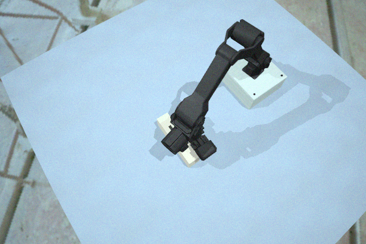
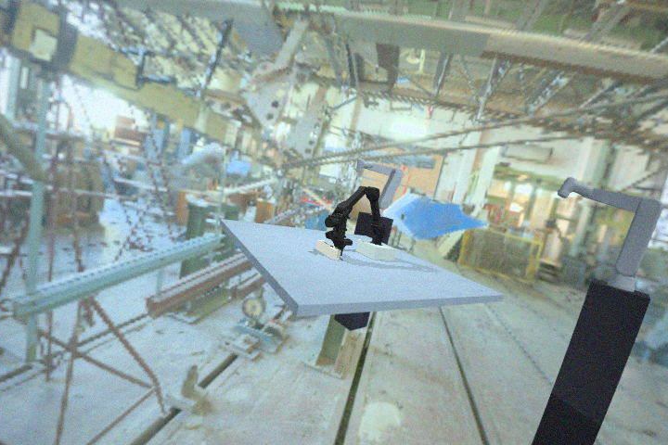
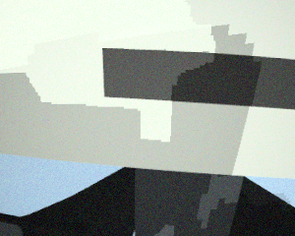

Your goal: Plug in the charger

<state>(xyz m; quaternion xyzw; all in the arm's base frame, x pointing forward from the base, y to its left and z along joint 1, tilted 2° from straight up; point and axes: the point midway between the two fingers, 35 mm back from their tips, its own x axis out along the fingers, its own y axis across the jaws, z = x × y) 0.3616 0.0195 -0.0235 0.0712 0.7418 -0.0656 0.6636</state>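
Plugging step, apparently | End effector [image 1: 189,144] [image 2: 340,252] [image 3: 182,173] clamps charger [image 3: 177,208] | Power strip [image 1: 189,160] [image 2: 327,249] [image 3: 64,123] beneath it | Prongs hidden; next, likely, straight push

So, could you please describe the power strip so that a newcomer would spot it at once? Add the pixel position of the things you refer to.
On the blue tabletop [image 1: 117,186] [image 2: 314,283], look beneath the gripper end of the black arm [image 1: 212,74] [image 2: 351,201]. The power strip [image 1: 163,122] [image 2: 324,248] is the long, narrow cream bar, unlike the broader block under the arm's base.
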